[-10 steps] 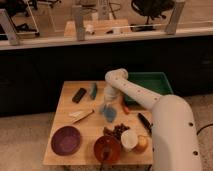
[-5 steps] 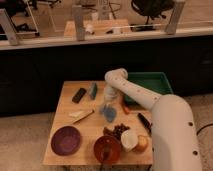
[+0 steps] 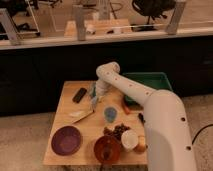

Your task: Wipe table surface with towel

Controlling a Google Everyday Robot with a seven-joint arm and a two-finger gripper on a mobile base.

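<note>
Wood table point(image 3: 64, 102) is cluttered — gripper point(image 3: 94, 102) hangs low, towel point(image 3: 81, 115) at its seven o'clock, likely poised to wipe; open or clamped, cannot tell.

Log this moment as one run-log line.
task: wipe table | gripper: low over table surface, beside teal block | towel: contact cannot be told | blue cup: apart from gripper
</note>
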